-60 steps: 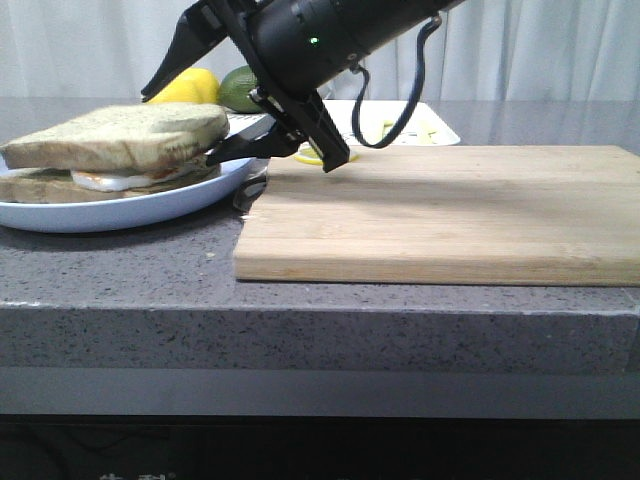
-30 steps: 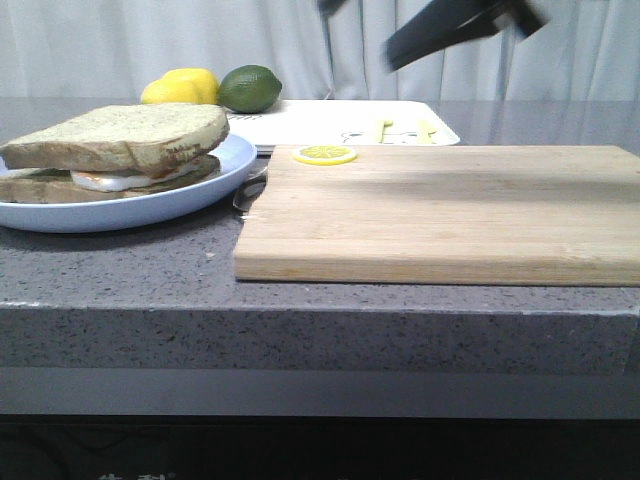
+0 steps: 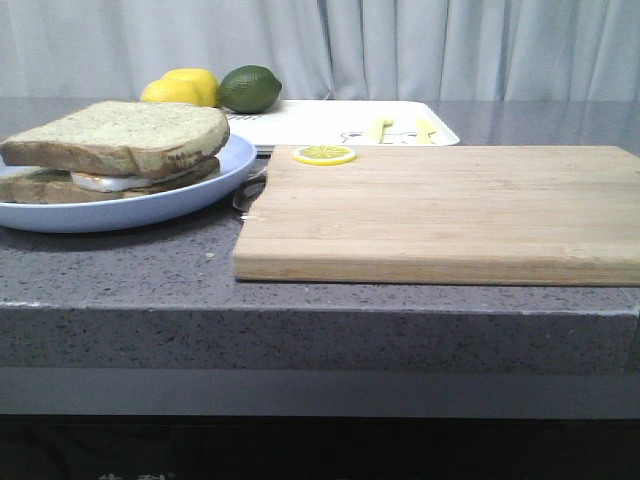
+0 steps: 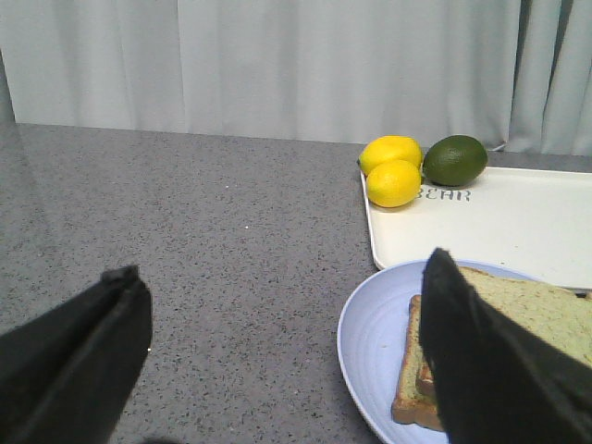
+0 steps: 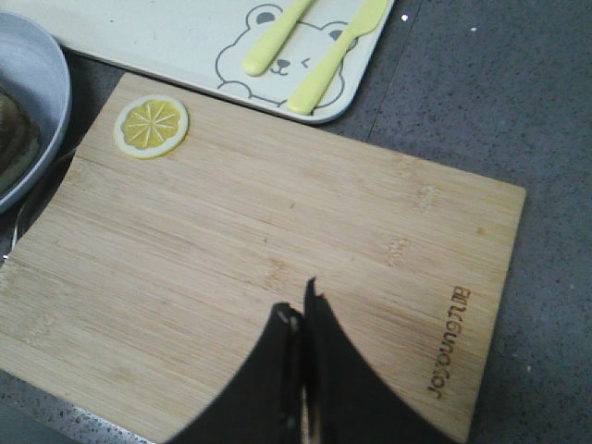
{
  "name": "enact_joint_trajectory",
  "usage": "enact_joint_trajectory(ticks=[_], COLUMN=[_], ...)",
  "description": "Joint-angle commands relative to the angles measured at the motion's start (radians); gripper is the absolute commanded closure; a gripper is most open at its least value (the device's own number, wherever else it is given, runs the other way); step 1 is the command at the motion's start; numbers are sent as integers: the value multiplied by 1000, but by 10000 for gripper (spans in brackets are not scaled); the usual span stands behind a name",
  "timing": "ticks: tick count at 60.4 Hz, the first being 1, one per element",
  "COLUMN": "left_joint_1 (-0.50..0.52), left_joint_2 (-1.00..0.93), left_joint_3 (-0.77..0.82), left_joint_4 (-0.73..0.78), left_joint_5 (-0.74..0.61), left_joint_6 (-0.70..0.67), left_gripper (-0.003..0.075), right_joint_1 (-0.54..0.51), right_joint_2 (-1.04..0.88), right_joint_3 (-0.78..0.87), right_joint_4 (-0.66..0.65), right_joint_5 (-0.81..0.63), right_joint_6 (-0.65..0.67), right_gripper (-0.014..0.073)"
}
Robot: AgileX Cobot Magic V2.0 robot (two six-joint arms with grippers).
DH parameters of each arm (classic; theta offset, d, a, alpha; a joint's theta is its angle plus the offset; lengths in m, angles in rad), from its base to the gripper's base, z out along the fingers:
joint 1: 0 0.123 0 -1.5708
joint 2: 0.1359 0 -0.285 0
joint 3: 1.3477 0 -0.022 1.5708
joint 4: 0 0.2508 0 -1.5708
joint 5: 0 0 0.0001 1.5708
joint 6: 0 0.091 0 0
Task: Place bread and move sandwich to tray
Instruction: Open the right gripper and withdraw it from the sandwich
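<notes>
The bread lies flat on the egg slice as a sandwich on the pale blue plate at the left. The white tray lies behind, at the back middle. No gripper shows in the front view. In the left wrist view my left gripper is open and empty over the counter, beside the plate and the bread. My right gripper is shut and empty above the wooden cutting board, with the tray beyond it.
The cutting board fills the right of the counter, with a lemon slice at its far left corner. Two lemons and a lime sit at the tray's back left. A yellow fork and knife lie on the tray.
The arm that stood open beside the bread a second ago has lifted up and to the right, out of the front view. The bread stays on the egg slice.
</notes>
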Motion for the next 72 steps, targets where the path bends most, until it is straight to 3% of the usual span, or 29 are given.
enact_joint_trajectory(ticks=[1, 18, 33, 51, 60, 72], left_joint_1=[3, 3, 3, 3, 3, 3], left_joint_2=[10, 10, 10, 14, 109, 381], left_joint_3=[-37, -37, -37, -40, -110, -283], left_joint_4=[1, 1, 1, -15, -26, -55], left_joint_5=[-85, -87, -91, -102, 17, 261], left_joint_6=[-8, -8, -8, -8, -8, -8], left_gripper=[134, 134, 134, 134, 134, 134], right_joint_1=[-4, -4, -4, -4, -4, -4], right_joint_2=[-103, -490, -821, -908, -908, -908], right_joint_3=[62, 512, 808, 874, 874, 874], right_joint_4=[-1, 33, 33, 33, 33, 33], right_joint_5=[-128, -506, -642, -705, -705, -705], right_joint_6=[-34, -42, -42, -42, -42, -42], right_gripper=[679, 679, 679, 679, 679, 679])
